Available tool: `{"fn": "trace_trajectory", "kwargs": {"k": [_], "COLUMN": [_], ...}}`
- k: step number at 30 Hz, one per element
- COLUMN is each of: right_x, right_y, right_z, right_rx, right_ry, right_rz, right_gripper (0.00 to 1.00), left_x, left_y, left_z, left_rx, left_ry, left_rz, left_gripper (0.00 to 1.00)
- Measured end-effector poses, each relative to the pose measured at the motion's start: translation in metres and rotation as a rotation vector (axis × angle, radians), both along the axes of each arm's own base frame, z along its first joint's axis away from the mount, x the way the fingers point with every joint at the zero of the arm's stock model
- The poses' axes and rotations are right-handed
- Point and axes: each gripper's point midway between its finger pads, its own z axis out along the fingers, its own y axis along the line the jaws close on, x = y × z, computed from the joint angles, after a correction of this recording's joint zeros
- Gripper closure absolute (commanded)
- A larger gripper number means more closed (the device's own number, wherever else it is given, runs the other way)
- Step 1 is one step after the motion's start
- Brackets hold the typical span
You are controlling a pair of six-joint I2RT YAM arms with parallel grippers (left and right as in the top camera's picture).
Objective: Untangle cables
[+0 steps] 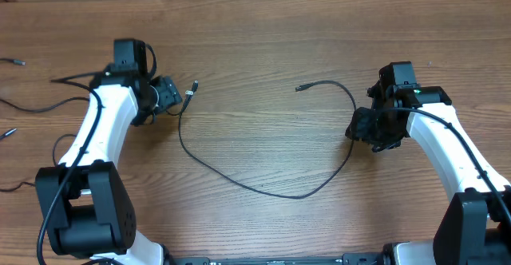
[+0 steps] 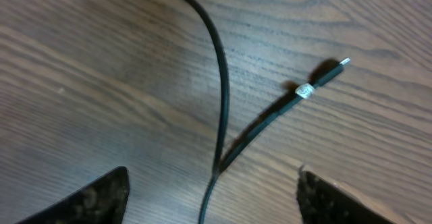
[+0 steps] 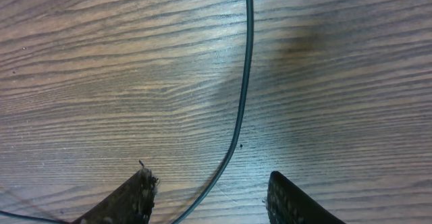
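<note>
Between the parted, empty jaws of the left gripper [image 2: 214,193] lies the cable [image 1: 239,183], plug [image 2: 325,74] just ahead (the right gripper [image 3: 212,197], likewise spread and empty, straddles its far side).

Black cable [image 2: 223,82] lying on the wooden desk [image 2: 88,69], between spread jaws.

One strand comes in from the top edge and curves down toward the bottom centre. A second strand branches up to the right and ends in a small plug [image 2: 329,73] with a silver tip [image 2: 345,61]. A pale band [image 2: 305,90] wraps the cable just behind the plug. The two strands meet in a narrow V low in the frame, and a single line runs on to the bottom edge. The dark jaws sit in the bottom corners, wide apart, neither touching the cable.
</note>
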Motion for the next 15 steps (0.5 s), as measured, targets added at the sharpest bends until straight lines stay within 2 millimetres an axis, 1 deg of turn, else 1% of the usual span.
{"fn": "trace_trajectory", "kwargs": {"k": [3,7,11,15], "right_x": [0.000,0.000,-0.001,-0.002], "right_y": [0.000,0.000,0.000,0.000], "right_z": [0.000,0.000,0.000,0.000], "right_rx": [0.000,0.000,0.000,0.000], "right_ry": [0.001,0.002,0.006,0.006], "right_rz": [0.000,0.000,0.000,0.000], "right_gripper": [0.48,0.48,0.48,0.48], "left_x": [0.001,0.001,0.002,-0.005], "left_y": [0.000,0.001,0.001,0.002], "left_z": [-0.012,-0.020,-0.020,-0.018], "left_rx": [0.003,0.007,0.010,0.007], "left_ry": [-0.022,-0.039,-0.045,-0.008], "left_rz": [0.002,0.000,-0.006,-0.001], "left_gripper": [0.57,0.96,0.96,0.96]}}
